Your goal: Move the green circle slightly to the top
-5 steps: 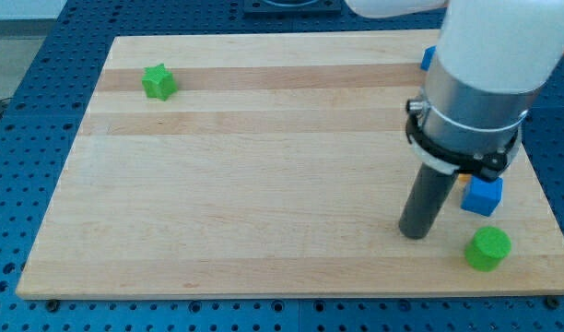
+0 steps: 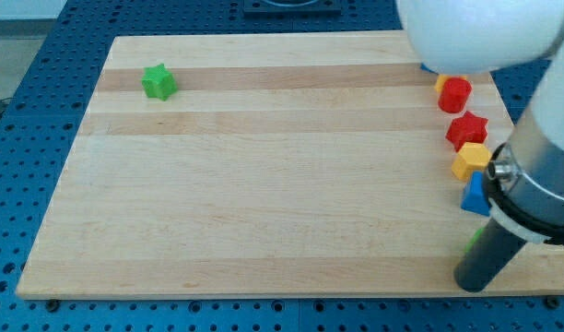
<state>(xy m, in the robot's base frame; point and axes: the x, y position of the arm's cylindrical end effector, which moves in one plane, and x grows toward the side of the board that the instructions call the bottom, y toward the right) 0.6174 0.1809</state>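
Note:
The green circle [image 2: 475,237] lies near the board's bottom right corner. Only a thin green sliver of it shows at the left side of my dark rod, which covers the rest. My tip [image 2: 471,284] rests at the board's bottom edge, just below and slightly left of that sliver. I cannot tell whether the tip touches the circle.
Blocks line the right edge above the circle: a blue block [image 2: 474,195] partly hidden by the arm, a yellow block [image 2: 470,160], a red star [image 2: 466,129] and a red circle [image 2: 454,93]. A green star [image 2: 158,81] sits at the top left of the wooden board [image 2: 264,184].
The arm has moved to the right and down. My tip went from left of the green circle to the bottom edge, and the rod now covers the circle. Red and yellow blocks came into sight.

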